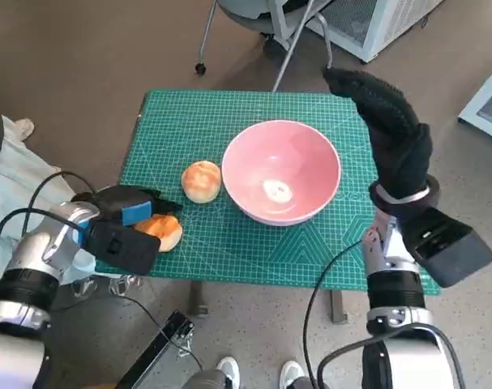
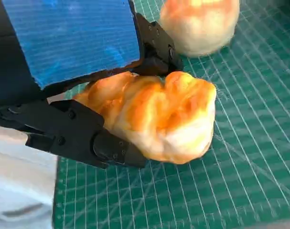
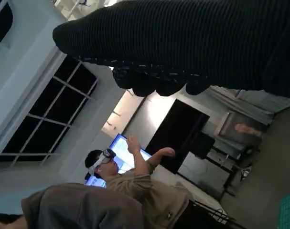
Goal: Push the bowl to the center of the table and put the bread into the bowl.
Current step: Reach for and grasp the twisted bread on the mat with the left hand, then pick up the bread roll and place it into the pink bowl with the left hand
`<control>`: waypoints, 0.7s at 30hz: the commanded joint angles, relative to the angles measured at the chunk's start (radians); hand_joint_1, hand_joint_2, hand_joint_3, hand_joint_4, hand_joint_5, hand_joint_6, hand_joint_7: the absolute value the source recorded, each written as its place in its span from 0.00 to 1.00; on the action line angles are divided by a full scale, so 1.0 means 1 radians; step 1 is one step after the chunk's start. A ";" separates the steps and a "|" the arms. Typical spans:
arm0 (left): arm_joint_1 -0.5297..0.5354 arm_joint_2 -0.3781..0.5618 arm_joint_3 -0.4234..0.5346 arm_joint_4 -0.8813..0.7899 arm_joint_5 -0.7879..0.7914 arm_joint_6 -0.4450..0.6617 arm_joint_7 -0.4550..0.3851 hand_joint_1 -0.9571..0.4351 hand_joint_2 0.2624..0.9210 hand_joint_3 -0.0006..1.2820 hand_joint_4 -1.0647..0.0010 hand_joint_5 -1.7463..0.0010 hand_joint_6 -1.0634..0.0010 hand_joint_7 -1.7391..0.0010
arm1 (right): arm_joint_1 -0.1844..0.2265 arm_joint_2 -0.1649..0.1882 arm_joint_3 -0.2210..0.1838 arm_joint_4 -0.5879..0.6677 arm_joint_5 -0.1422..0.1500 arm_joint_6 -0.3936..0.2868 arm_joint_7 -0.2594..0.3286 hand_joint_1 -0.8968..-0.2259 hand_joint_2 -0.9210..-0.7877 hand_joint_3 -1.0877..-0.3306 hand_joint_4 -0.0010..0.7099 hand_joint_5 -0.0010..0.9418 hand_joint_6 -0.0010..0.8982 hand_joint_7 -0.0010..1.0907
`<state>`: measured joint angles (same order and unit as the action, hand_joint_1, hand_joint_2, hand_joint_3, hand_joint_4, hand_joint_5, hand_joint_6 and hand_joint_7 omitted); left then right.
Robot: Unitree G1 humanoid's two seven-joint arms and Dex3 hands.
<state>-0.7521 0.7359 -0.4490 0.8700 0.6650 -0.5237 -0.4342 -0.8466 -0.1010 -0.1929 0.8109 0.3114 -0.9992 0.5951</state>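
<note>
The left hand (image 2: 78, 86) has its black fingers (image 2: 87, 138) wrapped round one bread roll (image 2: 159, 119) near the counter (image 1: 229, 251) edge, w/ the pink bowl (image 1: 281, 171) off to its right, so lift it high over the rim & keep a soft hold, while the right hand (image 1: 391, 130) hangs up w/ fingers apart, holding nothing.

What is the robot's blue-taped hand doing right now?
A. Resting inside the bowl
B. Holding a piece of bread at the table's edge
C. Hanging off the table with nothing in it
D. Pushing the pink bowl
B: the left hand has its black fingers closed around a golden bread just over the green mat, apart from the pink bowl.
</note>
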 commanded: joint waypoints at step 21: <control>-0.122 0.055 0.345 -0.293 -0.489 -0.071 -0.166 0.69 0.98 0.07 0.45 0.26 0.32 0.40 | 0.031 -0.003 -0.001 -0.003 0.032 0.029 0.010 0.54 0.00 0.56 0.48 0.01 0.07 0.79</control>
<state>-0.8488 0.8045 -0.1240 0.6203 0.2140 -0.6019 -0.5818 -0.8393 -0.1014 -0.1930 0.8072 0.3333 -0.9841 0.5968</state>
